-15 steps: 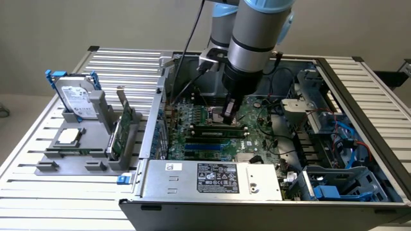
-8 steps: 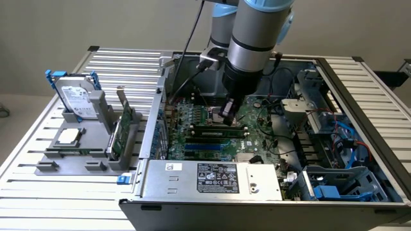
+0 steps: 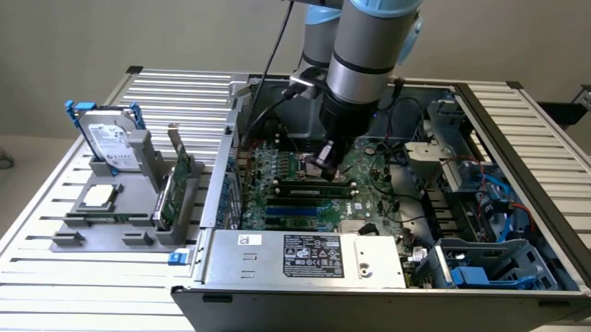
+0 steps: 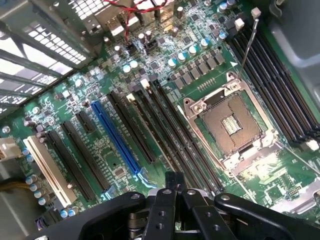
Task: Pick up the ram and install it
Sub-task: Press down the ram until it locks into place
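**Q:** While you hang over the case (image 3: 517, 207), what is your gripper doing?

**A:** My gripper (image 3: 325, 166) is clenched, the fingers (image 4: 167, 200) pressed together with nothing that I can see between them. It points down at the motherboard (image 3: 369, 183), just beside the empty socket (image 4: 232, 122) and over the long black slots (image 4: 180, 135) that run alongside it.

**Q:** And the ram?

**A:** From the exterior view, the ram (image 3: 309, 182) lies along one of those slots, right under my fingertips. Whether I touch it, or whether it is fully seated, I cannot tell.

**Q:** What else is around?

**A:** A blue slot (image 4: 116, 140) sits a few rows away from my fingers. Outside the case, at the exterior view's left, a grey holder (image 3: 111, 221) stands on the slatted worktop (image 3: 55, 277). It carries a drive (image 3: 109, 142) upright, a card (image 3: 176, 183) on edge and a small square chip (image 3: 99, 197) lying flat. All three are well apart from me.
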Action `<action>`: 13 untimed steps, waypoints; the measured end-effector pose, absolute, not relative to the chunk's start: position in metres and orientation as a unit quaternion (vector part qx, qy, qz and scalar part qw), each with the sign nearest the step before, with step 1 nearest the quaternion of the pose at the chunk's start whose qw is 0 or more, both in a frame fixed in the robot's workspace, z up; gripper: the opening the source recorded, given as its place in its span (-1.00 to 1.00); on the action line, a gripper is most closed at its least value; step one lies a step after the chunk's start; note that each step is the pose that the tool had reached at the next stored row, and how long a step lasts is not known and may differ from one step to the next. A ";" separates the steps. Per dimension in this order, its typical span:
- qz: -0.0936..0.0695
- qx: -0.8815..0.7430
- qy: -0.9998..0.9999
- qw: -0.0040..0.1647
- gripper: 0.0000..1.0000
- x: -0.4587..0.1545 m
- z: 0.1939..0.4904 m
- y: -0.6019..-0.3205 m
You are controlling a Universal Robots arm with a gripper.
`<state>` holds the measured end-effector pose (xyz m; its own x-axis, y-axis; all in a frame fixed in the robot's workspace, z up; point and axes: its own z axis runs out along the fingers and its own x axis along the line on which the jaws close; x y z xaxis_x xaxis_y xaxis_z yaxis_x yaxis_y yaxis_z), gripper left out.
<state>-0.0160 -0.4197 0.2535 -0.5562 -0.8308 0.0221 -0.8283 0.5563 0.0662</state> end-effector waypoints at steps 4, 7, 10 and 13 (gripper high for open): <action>-0.024 0.443 -0.896 0.025 -0.79 -0.016 0.253 -0.420; -0.024 0.422 -0.906 0.025 -0.79 -0.016 0.253 -0.420; -0.024 0.401 -0.916 0.024 -0.79 -0.016 0.252 -0.420; -0.025 0.379 -0.925 0.024 -0.79 -0.016 0.252 -0.420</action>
